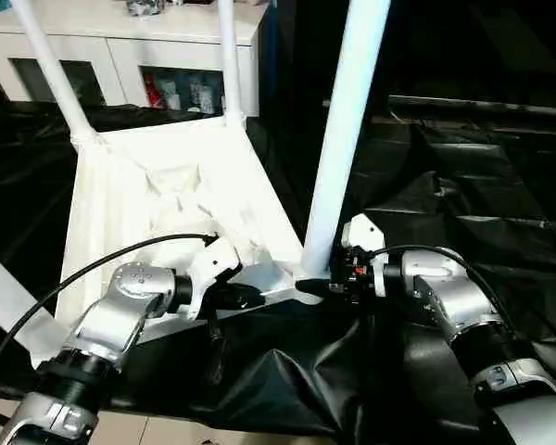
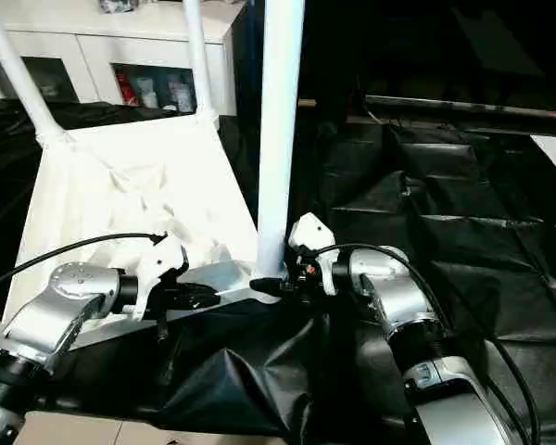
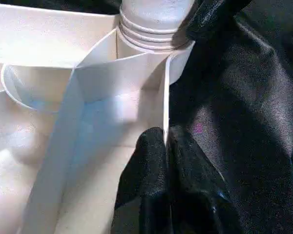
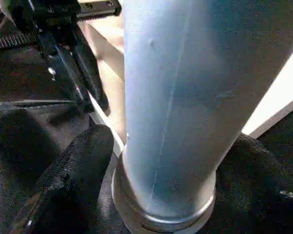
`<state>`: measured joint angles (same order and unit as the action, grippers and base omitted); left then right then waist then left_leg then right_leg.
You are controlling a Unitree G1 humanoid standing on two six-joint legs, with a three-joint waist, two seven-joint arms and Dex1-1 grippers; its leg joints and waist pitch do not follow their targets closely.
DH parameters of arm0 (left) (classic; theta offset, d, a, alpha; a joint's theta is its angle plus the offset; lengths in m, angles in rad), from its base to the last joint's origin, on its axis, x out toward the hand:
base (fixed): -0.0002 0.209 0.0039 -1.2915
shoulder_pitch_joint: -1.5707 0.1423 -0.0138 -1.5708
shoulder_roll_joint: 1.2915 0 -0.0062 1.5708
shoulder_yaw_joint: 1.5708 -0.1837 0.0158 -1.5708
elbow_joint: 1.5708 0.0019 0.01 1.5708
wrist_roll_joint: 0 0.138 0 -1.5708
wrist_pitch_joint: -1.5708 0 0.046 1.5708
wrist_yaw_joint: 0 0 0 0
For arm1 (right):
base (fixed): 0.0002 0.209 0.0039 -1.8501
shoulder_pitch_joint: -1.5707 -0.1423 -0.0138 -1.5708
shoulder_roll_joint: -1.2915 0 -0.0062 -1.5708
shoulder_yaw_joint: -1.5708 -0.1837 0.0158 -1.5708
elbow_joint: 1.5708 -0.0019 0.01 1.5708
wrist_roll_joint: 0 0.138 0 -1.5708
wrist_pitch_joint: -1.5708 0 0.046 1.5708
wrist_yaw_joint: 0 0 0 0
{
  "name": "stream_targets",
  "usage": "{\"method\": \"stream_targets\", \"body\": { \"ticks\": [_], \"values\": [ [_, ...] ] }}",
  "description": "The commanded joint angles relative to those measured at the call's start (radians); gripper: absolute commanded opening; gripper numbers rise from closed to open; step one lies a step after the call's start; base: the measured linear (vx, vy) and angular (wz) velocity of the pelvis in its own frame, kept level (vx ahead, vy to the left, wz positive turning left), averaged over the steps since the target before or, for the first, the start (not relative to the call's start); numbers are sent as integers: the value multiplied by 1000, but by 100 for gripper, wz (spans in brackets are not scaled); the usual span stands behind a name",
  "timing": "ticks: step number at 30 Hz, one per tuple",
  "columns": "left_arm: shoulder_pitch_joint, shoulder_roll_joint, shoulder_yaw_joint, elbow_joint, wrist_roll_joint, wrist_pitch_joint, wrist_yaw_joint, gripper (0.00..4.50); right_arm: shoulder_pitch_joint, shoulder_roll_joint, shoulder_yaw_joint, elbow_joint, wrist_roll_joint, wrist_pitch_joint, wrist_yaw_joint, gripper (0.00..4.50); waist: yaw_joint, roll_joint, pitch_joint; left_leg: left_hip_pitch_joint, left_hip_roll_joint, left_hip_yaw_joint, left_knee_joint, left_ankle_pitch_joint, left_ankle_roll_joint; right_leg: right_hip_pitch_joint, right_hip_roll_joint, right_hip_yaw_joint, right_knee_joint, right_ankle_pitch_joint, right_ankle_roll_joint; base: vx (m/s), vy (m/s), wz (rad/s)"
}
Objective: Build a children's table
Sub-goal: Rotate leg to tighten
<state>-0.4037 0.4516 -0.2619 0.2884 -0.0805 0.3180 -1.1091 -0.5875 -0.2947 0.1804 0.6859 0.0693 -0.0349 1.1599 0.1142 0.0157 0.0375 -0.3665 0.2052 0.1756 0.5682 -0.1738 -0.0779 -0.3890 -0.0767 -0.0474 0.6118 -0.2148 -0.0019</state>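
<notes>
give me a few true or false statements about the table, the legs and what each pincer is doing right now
1. The children's table lies upside down, ribbed underside up. True.
2. The right pincer grips the base of the near leg at the corner. True.
3. The left pincer holds a loose leg in the air. False: it is clamped on the tabletop's near rim, beside that corner.
4. The table rests on bare wooden flooring. False: it lies on a black sheet.
5. Two more legs stand at the far corners, in front of a white cabinet. True.
</notes>
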Motion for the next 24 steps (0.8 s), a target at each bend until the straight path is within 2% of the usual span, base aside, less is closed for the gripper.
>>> {"method": "stream_targets", "body": {
  "ticks": [1,5,12,20,23,24],
  "values": [
    [21,2,-35,7,10,19,-25,0,8,-2,23,26,-27,-5,-11,341,1,-2,-56,10,23,-1,-58,-158,39,43,-54,33,-56,-11,-247,0,0,0],
    [22,0,-36,3,8,21,-21,0,1,7,11,31,-5,6,-10,341,2,-2,-57,9,22,0,-55,-142,55,44,-53,31,-52,25,-259,0,0,0],
    [24,2,-35,1,2,22,-18,0,0,9,-3,30,15,18,5,278,2,-3,-57,9,23,0,-55,-156,49,45,-53,32,-54,-4,-253,0,0,0],
    [31,-4,-35,2,-3,28,-15,0,23,22,-9,15,38,24,9,269,3,-3,-58,8,22,0,-53,-140,59,45,-53,31,-51,13,-256,0,0,0],
    [26,-27,-30,13,-1,36,17,0,23,44,-31,28,43,32,-53,269,2,-4,-56,9,23,0,-55,-150,54,44,-54,31,-53,-7,-255,0,0,0],
    [9,-59,-24,44,13,40,71,0,11,65,-52,61,33,34,-141,268,0,0,-54,9,23,0,-56,-168,47,42,-54,32,-56,-35,-252,0,0,0]
  ]
}}
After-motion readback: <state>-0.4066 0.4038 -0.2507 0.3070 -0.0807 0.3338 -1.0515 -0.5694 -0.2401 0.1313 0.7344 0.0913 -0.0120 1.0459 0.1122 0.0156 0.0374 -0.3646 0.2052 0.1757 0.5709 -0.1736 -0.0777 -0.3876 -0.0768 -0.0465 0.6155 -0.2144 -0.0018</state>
